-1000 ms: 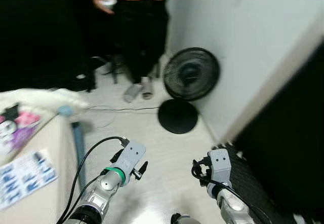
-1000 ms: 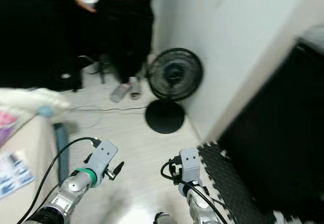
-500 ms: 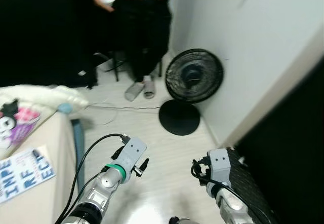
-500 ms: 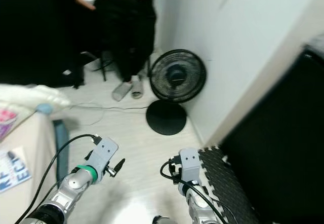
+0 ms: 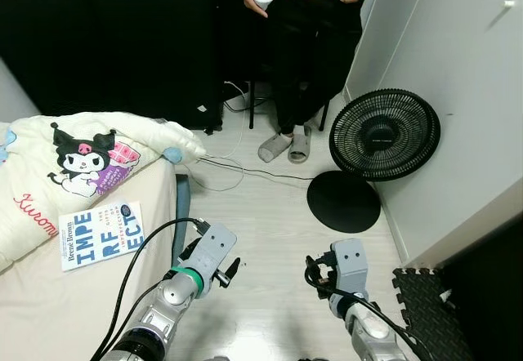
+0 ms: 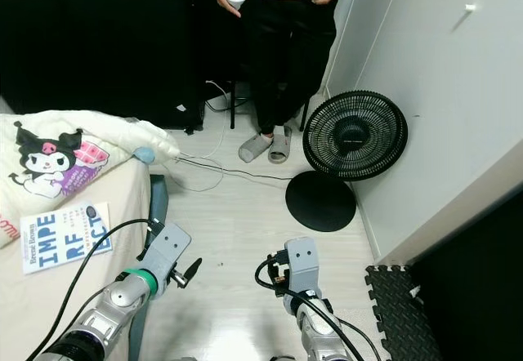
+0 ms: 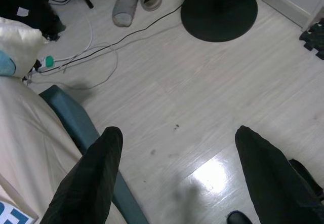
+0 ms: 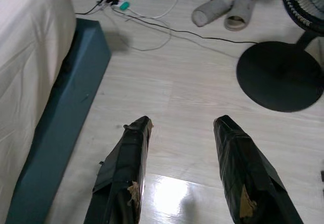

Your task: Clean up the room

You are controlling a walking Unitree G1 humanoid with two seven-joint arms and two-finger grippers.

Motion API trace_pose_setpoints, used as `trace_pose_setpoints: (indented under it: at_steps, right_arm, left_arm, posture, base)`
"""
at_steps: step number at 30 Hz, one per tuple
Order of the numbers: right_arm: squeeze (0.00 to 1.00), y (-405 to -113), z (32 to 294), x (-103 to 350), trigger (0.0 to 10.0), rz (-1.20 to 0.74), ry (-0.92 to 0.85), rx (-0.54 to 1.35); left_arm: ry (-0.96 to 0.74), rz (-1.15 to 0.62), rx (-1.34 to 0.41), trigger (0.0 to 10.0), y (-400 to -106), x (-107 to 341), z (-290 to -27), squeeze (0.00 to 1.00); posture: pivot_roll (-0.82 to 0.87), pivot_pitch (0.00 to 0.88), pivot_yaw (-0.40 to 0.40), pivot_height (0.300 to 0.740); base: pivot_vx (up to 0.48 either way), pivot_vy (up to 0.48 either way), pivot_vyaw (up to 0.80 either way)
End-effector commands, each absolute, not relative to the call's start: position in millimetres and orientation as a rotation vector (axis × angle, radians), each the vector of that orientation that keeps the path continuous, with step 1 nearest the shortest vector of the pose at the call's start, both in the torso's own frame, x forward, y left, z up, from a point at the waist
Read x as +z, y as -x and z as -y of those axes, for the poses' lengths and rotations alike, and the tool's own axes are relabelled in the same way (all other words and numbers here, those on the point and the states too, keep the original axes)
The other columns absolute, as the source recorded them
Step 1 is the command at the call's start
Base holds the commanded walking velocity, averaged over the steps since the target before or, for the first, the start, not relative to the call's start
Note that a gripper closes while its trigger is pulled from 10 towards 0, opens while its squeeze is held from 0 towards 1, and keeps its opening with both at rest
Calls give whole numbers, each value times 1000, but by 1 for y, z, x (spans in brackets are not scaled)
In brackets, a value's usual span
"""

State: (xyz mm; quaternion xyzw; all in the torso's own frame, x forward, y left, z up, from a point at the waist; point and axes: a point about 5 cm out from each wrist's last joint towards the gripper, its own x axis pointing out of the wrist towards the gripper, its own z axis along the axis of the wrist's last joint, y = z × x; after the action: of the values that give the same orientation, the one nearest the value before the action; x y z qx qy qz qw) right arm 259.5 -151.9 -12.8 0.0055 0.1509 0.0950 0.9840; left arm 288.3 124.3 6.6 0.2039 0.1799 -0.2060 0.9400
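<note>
A white book with blue letters (image 5: 91,234) lies on the cream bed (image 5: 49,312) at my left, beside a white blanket with a cartoon print (image 5: 90,149). Both arms are held low over the pale wood floor (image 7: 202,97). My left gripper (image 7: 177,183) is open, its two black fingers wide apart over bare floor next to the bed's blue frame (image 7: 76,127). My right gripper (image 8: 182,178) is open as well, hanging over the floor between the bed frame (image 8: 61,112) and the fan's base (image 8: 281,74). Neither holds anything.
A person (image 5: 309,51) in an orange top stands at the back holding two white controllers, slippers (image 5: 286,144) on their feet. A black floor fan (image 5: 384,135) stands by the white wall on the right. Cables (image 5: 237,165) trail across the floor. A black foam mat (image 5: 425,304) lies at the right.
The whole picture has shifted and sharpened, so the camera has turned toward the bed; more of the bed and book shows. Both arms have turned with the camera.
</note>
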Motion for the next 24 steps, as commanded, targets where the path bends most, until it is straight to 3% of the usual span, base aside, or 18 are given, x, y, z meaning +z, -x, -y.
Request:
trace_pose_setpoints:
  at_steps: [1, 24]
  right_arm:
    - [0, -254, 153, -18, 10000, -325, -22, 183]
    - [0, -254, 154, -19, 10000, -331, -10, 190]
  left_arm:
    - [-410, -391, -430, 10000, -284, 1, -125, 0]
    - [-405, -363, -434, 10000, -286, 5, -123, 0]
  posture:
    - [14, 68, 44, 740]
    - [11, 61, 40, 740]
  base:
    - [0, 0, 0]
    - [0, 0, 0]
